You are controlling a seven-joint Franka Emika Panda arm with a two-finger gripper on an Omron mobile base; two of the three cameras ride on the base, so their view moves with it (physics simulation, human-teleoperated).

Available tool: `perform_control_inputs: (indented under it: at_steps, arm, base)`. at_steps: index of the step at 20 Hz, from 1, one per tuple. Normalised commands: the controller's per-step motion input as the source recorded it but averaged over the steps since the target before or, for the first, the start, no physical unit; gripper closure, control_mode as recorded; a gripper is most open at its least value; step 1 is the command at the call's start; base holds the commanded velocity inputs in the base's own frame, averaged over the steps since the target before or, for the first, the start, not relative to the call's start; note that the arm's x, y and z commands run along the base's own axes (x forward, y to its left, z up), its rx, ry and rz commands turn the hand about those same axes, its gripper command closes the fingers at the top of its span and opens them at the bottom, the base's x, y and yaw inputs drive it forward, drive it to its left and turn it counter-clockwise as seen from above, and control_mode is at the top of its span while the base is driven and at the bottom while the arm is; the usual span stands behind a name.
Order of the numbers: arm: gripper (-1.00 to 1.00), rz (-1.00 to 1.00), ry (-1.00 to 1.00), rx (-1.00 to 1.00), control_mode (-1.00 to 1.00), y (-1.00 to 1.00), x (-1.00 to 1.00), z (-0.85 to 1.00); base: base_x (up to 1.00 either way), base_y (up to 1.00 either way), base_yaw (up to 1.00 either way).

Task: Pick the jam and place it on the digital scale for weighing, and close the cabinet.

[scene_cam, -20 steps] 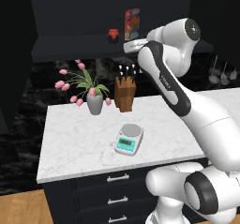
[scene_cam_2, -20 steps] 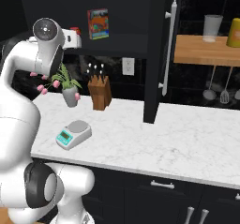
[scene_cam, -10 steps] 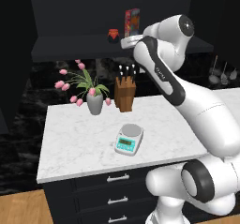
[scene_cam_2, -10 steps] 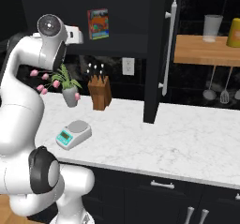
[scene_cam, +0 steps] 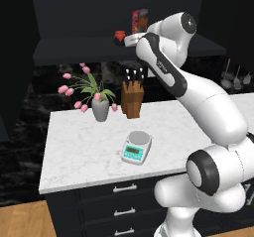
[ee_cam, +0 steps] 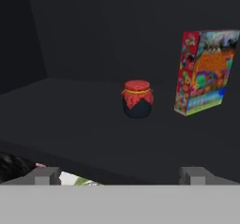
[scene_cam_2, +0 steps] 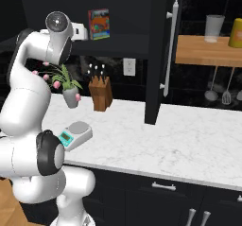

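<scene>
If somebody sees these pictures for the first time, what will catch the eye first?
Probably the big white robot arm, raised from the marble counter into the open black wall cabinet. On the cabinet's dark shelf stand a small red-topped jam jar and, beside it, a colourful red box. Below waits the small white digital scale.

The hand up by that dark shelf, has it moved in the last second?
Yes. In the left base view the hand has crept left toward the jam, judged against the colourful box.
</scene>
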Motion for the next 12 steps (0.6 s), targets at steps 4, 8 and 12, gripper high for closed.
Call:
perform_control_inputs:
  at_steps: [4, 8, 12]
  arm:
    - [-1.0, 0.0, 0.0, 0.0, -1.0, 0.0, 0.4, 0.0]
    - [-1.0, 0.0, 0.05, 0.05, -1.0, 0.0, 0.36, 0.0]
    - [-1.0, 0.0, 0.0, 0.02, -1.0, 0.12, 0.5, -0.01]
  base:
    - [0.0, 0.0, 0.0]
    - [0.0, 0.0, 0.0]
    - [0.0, 0.0, 0.0]
